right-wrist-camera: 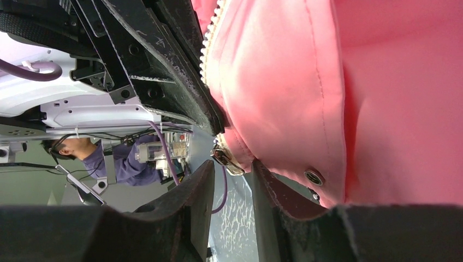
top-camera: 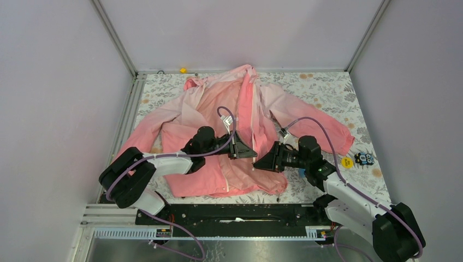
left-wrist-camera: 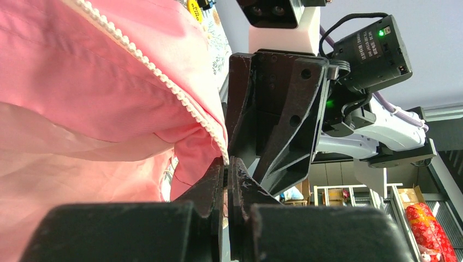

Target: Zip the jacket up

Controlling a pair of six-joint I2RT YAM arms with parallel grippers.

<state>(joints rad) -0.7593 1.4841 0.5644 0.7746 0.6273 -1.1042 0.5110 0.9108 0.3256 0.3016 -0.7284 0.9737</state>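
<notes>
**Position of the garment.** We find the jacket [top-camera: 218,109] lying on the floral tabletop [top-camera: 327,87]. Its collar is toward the far wall, its hem toward the arm bases, and its sleeves are spread to either side. The front lies open, with the inner face showing between the two panels. Near the hem the bottom end of the front edge is raised off the tabletop, and there the two arms meet, just beside one another.

**Left jaws.** They are pressed together. In the left wrist view the fingertips [left-wrist-camera: 215,180] pinch the bottom corner of the front edge, right where the row of white zipper teeth [left-wrist-camera: 147,60] ends. The pink fabric runs up and away from this grip.

**Right jaws.** They are spread, with a plain gap between the fingers [right-wrist-camera: 199,188] through which the tabletop shows. The metal zipper pull [right-wrist-camera: 225,158] hangs just beyond the fingertips, in line with that gap. We cannot tell whether either finger touches it. The other finger lies against pink fabric, close to a metal snap [right-wrist-camera: 314,176].

**Other items.** A yellow disc [top-camera: 346,162] and a small dark object [top-camera: 364,158] sit near the right-hand cuff, not touching it. A small yellow piece [top-camera: 183,70] lies at the far edge.
</notes>
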